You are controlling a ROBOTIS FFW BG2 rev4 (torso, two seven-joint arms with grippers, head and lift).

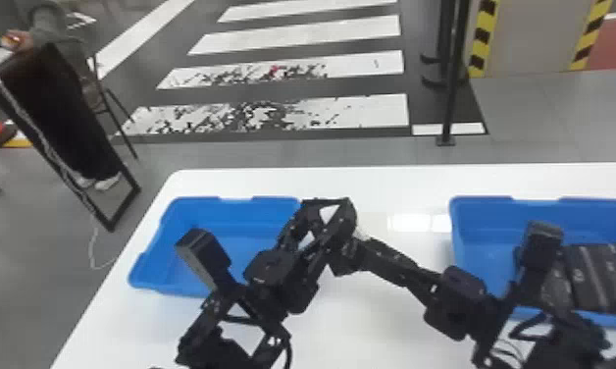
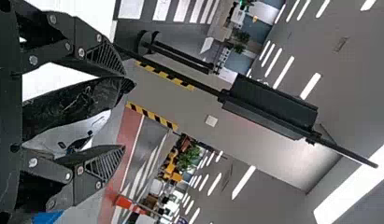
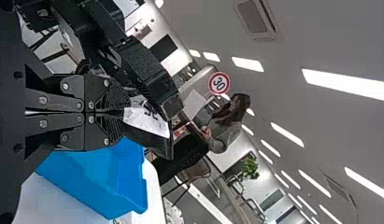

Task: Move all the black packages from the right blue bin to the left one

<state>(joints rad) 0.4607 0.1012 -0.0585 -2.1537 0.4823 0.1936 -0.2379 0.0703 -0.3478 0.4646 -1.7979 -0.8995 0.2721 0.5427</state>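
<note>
Above the table between the bins, my left gripper (image 1: 329, 216) and right gripper (image 1: 350, 248) meet. Seen from the left wrist, the left gripper (image 2: 125, 110) has its fingers spread, with a black package (image 2: 68, 103) with a white label between them. From the right wrist, the right gripper (image 3: 123, 112) is closed on the package (image 3: 157, 141), which sticks out past its fingertips. More black packages (image 1: 597, 277) lie in the right blue bin (image 1: 474, 235), partly behind the right arm. The left blue bin (image 1: 233, 202) is partly covered by the left arm.
Both bins stand on a white table (image 1: 371, 314), whose rounded far left corner lies beyond the left bin. A black post (image 1: 451, 98) rises from the floor beyond the table.
</note>
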